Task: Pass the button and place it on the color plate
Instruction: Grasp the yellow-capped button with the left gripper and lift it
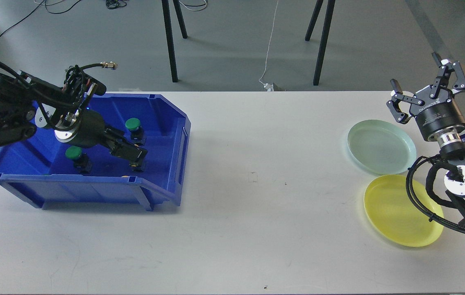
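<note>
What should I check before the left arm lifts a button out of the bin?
1. Left gripper down inside the blue bin: ok.
2. Jaws closed on a button: cannot tell, too dark.
3. Two green buttons, one behind and one left of the gripper, clear of it: ok.
4. Right gripper raised with jaws open for the handover: ok.
5. Green plate and yellow plate bare: ok.

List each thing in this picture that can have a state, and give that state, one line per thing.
Left tool: down inside the bin, open or shut unclear.
Right tool: open, empty, raised above the plates.
Bin: on the table, holding three buttons.
Rear button: upright.
Front button: upright.
Green plate: empty.
Yellow plate: empty.
</note>
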